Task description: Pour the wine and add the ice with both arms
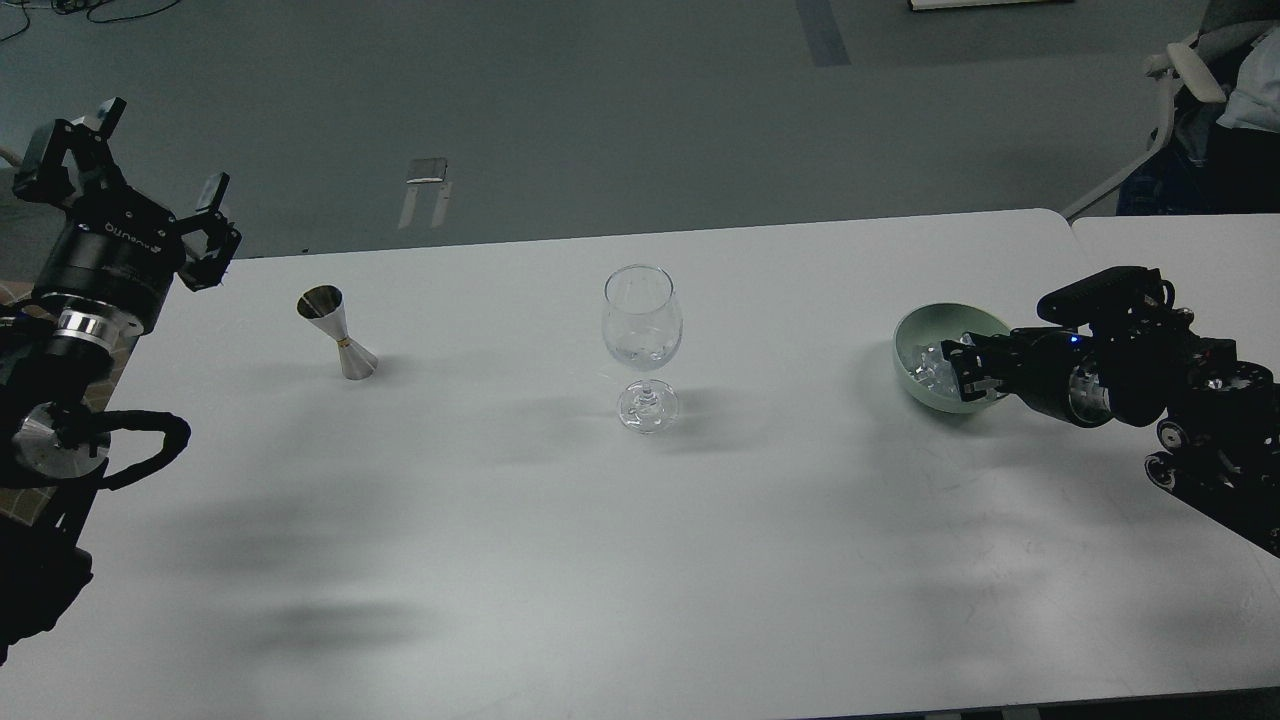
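Note:
A clear stemmed wine glass [643, 345] stands mid-table with a little clear wine [640, 354] in its bottom. A pale green bowl [912, 385] with several clear ice cubes [930, 365] sits at the right. My right gripper [968, 368] reaches in from the right and is closing on an ice cube, its fingertips inside the bowl. My left gripper [160, 150] is open and empty, raised beyond the table's far left edge, left of a steel jigger [338, 332].
The white table [560, 560] has open surface in front of the glass. A second table [1180, 240] adjoins at the far right, with a chair [1170, 90] behind it.

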You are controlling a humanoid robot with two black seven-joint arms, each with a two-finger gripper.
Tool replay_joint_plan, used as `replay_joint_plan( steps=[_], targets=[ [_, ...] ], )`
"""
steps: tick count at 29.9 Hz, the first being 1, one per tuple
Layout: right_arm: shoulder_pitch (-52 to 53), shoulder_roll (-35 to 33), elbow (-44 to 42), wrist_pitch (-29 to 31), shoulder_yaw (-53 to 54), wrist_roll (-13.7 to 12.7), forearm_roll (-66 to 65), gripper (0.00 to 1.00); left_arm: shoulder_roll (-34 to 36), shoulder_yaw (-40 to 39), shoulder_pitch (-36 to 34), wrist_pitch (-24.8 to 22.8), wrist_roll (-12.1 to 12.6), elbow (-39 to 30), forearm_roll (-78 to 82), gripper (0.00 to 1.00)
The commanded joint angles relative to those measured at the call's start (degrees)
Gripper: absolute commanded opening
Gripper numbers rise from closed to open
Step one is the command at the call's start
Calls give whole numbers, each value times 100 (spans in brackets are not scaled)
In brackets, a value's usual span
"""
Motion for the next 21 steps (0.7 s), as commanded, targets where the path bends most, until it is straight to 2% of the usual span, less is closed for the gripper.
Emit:
replay_joint_plan(
  steps=[1,5,9,13,21],
  targets=[
    [33,-233,416,68,614,7,148,0,46,-1,1,-8,3,-2,-5,98],
    [138,-208,1092,103,1422,-10,421,0,55,-1,1,0,3,-2,-5,98],
    [481,38,1313,60,1626,-19,421,0,46,-1,1,9,3,-2,-5,98],
    [797,1398,1287,33,1617,-54,351,0,37,-1,-8,9,3,-2,-5,98],
    [1062,2297,1173,51,1143,-142,114,0,186,-19,-8,-35,3,-2,-5,98]
  ],
)
